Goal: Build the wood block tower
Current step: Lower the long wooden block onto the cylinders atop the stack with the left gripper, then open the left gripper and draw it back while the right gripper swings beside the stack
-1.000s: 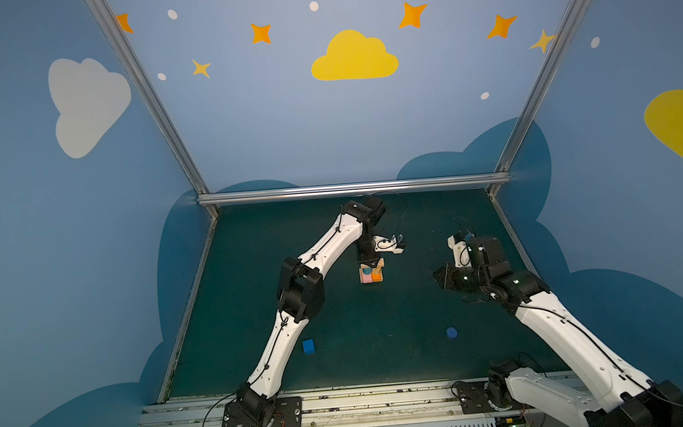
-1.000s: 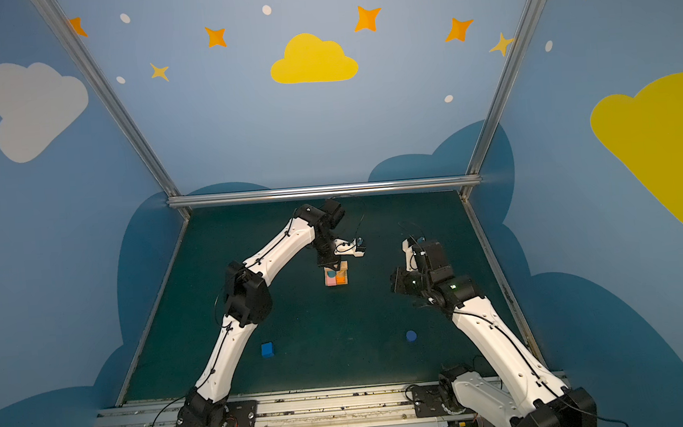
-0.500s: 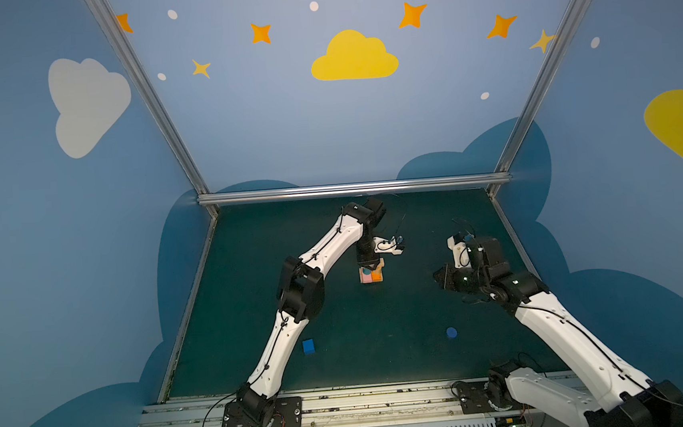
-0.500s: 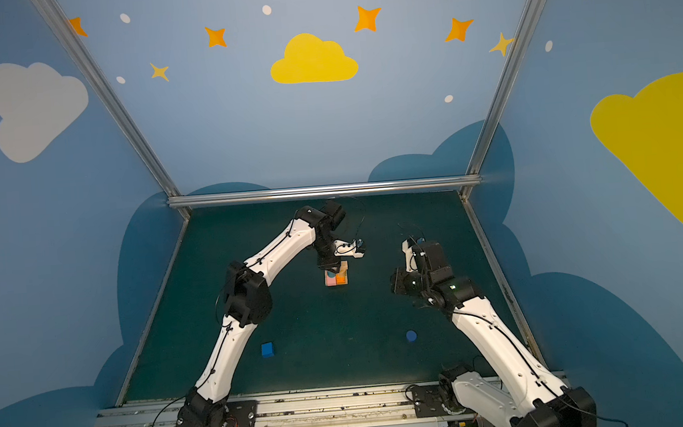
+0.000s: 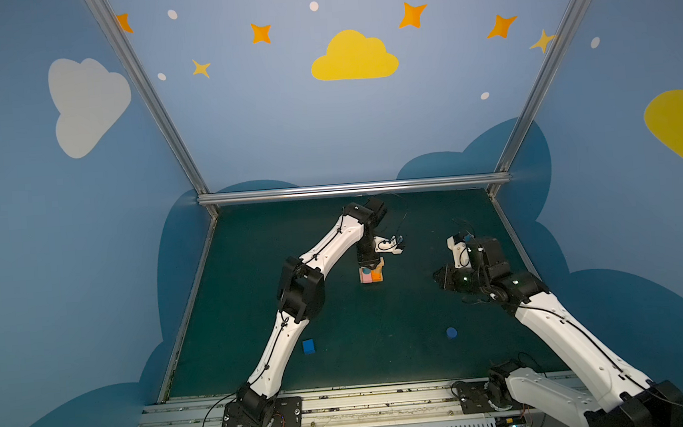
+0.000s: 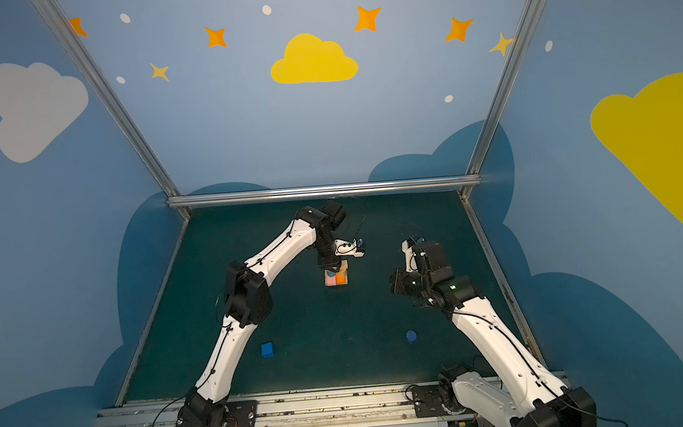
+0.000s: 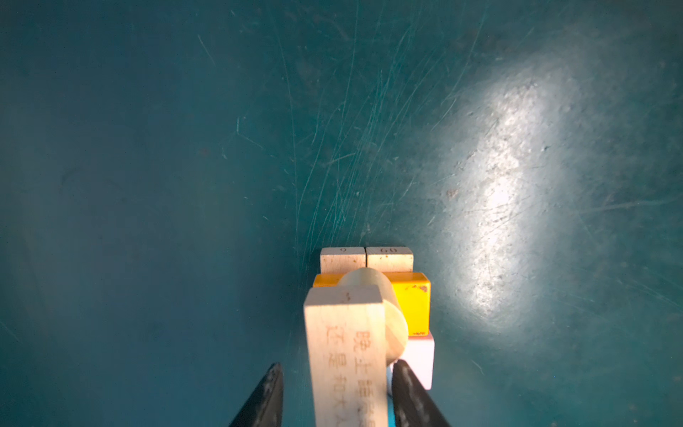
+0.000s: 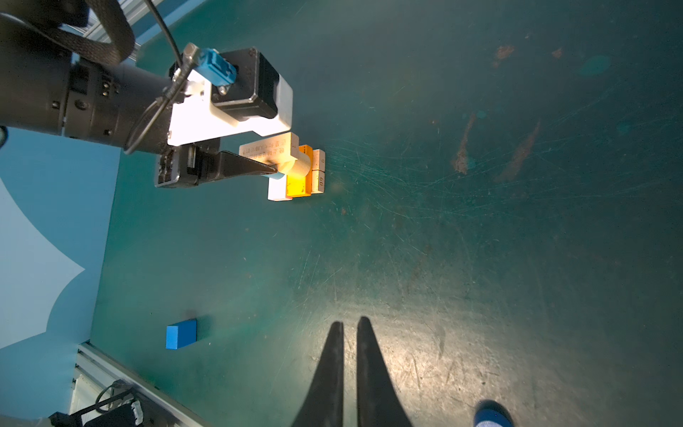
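The wood block tower point(image 5: 371, 274) stands mid-table, seen in both top views. In the left wrist view two tan bars point(image 7: 366, 259) lie at the bottom, with an orange bar point(image 7: 411, 299) and a pale pink bar point(image 7: 419, 360) across them. A tan cylinder point(image 7: 392, 325) stands on those, and a printed tan bar point(image 7: 345, 332) lies on top. My left gripper point(image 7: 338, 365) is open astride that top bar, with a gap showing on one side. My right gripper point(image 8: 350, 321) hangs shut and empty over bare mat, to the right of the tower.
A blue cube point(image 5: 308, 346) lies near the left arm's base, also visible from the right wrist point(image 8: 181, 334). A dark-blue cylinder point(image 5: 451, 332) sits front right on the green mat. Metal frame rails point(image 5: 350, 189) and blue walls bound the table.
My left gripper's jaws have spread apart off the top tan bar, which stays on the tower. The right arm has hardly moved.
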`<state>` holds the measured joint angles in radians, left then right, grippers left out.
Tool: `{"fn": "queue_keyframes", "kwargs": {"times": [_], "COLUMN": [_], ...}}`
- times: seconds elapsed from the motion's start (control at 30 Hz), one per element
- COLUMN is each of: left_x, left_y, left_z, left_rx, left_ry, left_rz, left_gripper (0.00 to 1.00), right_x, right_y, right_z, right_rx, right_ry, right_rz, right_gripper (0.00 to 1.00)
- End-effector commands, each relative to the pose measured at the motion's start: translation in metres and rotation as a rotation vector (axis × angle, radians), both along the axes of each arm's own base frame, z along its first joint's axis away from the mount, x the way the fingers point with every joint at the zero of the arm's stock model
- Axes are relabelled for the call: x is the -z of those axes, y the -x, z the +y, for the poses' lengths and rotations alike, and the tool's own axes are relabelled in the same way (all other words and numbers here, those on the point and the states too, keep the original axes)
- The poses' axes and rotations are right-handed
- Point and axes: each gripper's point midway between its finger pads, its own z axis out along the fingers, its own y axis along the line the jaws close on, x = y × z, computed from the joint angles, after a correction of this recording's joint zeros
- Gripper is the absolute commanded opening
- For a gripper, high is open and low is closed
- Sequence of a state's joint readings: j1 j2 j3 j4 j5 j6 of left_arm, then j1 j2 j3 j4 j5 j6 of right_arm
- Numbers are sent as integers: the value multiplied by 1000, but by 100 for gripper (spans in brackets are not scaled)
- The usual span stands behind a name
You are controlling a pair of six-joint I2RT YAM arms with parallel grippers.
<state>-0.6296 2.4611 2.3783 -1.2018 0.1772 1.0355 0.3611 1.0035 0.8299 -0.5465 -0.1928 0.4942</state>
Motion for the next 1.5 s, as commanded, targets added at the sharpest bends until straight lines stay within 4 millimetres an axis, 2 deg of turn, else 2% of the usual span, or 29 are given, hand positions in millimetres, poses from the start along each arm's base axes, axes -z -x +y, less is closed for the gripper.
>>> {"fn": "queue_keyframes", "kwargs": {"times": [0.0, 0.4, 0.6, 0.73, 0.9, 1.13, 1.27, 1.4, 1.47], "left_x": [-33, -59, -92, -117, -153, -206, -223, -232, -234], "left_y": [1, 6, 9, 4, -7, -18, -21, -22, -17], "left_z": [-2, -1, -4, -1, 4, 18, 30, 54, 64], "left_rx": [-4, 2, -17, -74, -216, -500, -651, -820, -881], "left_ry": [38, 23, 49, 63, 126, 374, 540, 681, 737], "left_rz": [-45, -116, -190, -266, -336, -317, -287, -313, -314], "left_gripper": [49, 52, 52, 51, 49, 49, 50, 59, 59], "right_x": [-3, -11, -16, -18, -23, -36, -33, -28, -25], "right_y": [1, 3, 1, -2, -10, -32, -45, -60, -66], "right_z": [1, 4, 15, 20, 25, 39, 42, 37, 37], "right_rx": [1, -15, -53, -72, -90, -138, -147, -133, -134], "right_ry": [-20, -53, -92, -113, -114, -182, -220, -278, -316], "right_rz": [-13, -31, -31, -32, -54, -73, -54, -34, -21], "right_gripper": [9, 9, 10, 11, 12, 15, 16, 19, 22]}}
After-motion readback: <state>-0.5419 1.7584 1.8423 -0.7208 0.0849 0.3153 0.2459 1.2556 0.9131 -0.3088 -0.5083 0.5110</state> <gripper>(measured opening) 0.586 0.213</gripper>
